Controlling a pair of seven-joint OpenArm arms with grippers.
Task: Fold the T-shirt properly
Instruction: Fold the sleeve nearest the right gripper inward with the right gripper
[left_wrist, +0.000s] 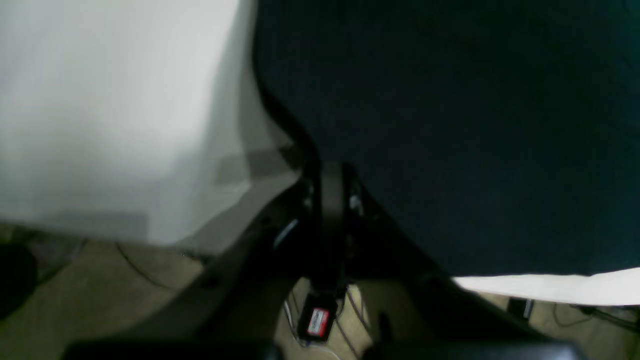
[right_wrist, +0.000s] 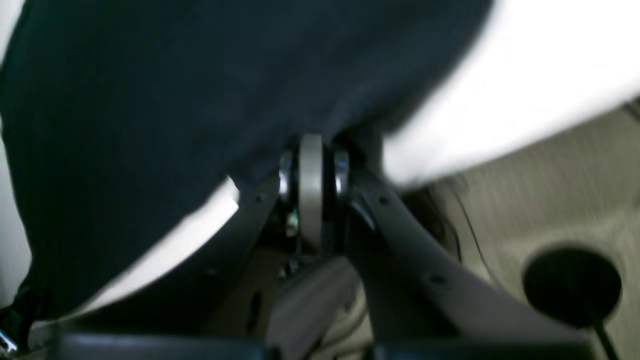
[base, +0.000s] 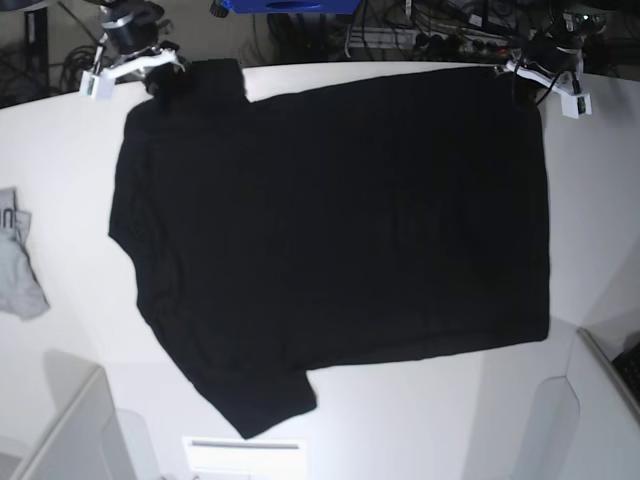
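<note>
1. The shirt (base: 330, 240) is spread out with its far edge held up by both grippers and its near part on the white table (base: 590, 220), plain black side up, one sleeve toward the far left corner and the other hanging toward the near edge.
2. Both arms are at the far edge. The left gripper (base: 527, 72) sits at the shirt's far right corner, the right gripper (base: 165, 72) at the far left one by the sleeve.
3. In the left wrist view, the left gripper (left_wrist: 330, 175) is clenched, its jaws together right at the shirt's (left_wrist: 475, 125) dark edge. It looks to be pinching the hem, though blur hides the exact bite.
4. In the right wrist view, the right gripper (right_wrist: 311, 165) is clamped too, with black cloth (right_wrist: 150, 100) bunched over its tips, so it seems to be nipping that corner.
5. Handling call: this is light, limp cloth. It will sag and drape between two held corners, and won't hold a crease by itself.
6. Cloth on a smooth top should slide easily, so a drag could shift the whole shirt.
7. Best holds are corners, hems and sleeve seams, where doubled cloth gives the jaws something to grip.
8. A small grey cloth (base: 20, 270) sits well apart at the left edge, out of play.
</note>
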